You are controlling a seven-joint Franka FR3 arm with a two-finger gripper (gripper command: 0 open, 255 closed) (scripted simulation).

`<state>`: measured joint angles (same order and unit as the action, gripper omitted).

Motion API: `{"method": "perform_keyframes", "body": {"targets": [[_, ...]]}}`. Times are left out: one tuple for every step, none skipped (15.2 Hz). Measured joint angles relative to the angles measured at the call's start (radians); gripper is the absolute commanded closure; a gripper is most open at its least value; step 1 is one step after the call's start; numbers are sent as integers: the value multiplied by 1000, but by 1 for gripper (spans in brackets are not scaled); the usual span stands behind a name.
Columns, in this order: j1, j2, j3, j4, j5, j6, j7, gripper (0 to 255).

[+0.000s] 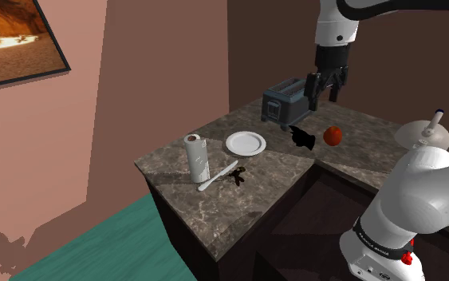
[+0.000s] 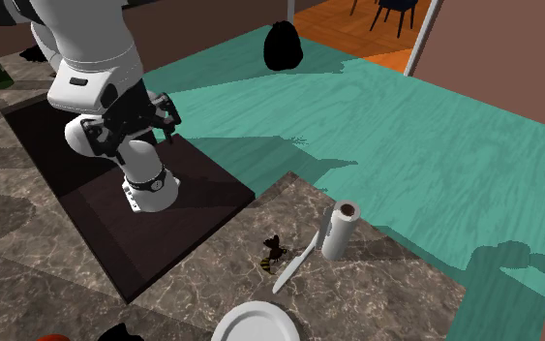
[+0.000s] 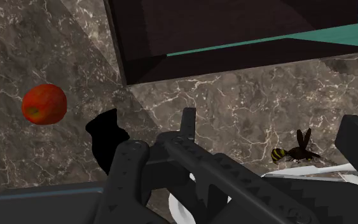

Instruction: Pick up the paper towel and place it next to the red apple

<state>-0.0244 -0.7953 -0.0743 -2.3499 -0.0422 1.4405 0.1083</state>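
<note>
Gripper [image 1: 324, 94] is hanging empty, fingers apart, near the red apple [image 1: 333, 135] | paper towel [image 1: 196, 157] is standing upright, well apart, by the counter [image 1: 214, 215] corner | we are favouring a top grasp from above, avoiding the white utensil [image 1: 217, 176] just beside it.

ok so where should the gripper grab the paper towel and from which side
Probably the upper half of the paper towel, clasped across its width, coming down from above: it stands upright as a narrow cylinder, and a white utensil lies close by its base.
</note>
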Motion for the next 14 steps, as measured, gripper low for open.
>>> {"method": "perform_keyframes", "body": {"targets": [[0,0,0,0,0,0,0,0],[4,8,8,0,6,10,8,0],[8,21,16,-1,11,26,15,0],[13,50,27,10,19,47,27,0],[19,75,36,8,26,77,36,0],[24,101,47,10,32,105,46,0],[29,128,57,22,38,125,57,0],[35,152,70,27,45,147,70,0],[42,176,84,32,52,171,84,0],[48,212,98,42,59,201,98,0],[52,234,108,46,62,222,108,0],[56,263,117,56,65,245,118,0],[61,301,130,71,68,272,131,0],[66,334,143,90,71,290,145,0]]}}
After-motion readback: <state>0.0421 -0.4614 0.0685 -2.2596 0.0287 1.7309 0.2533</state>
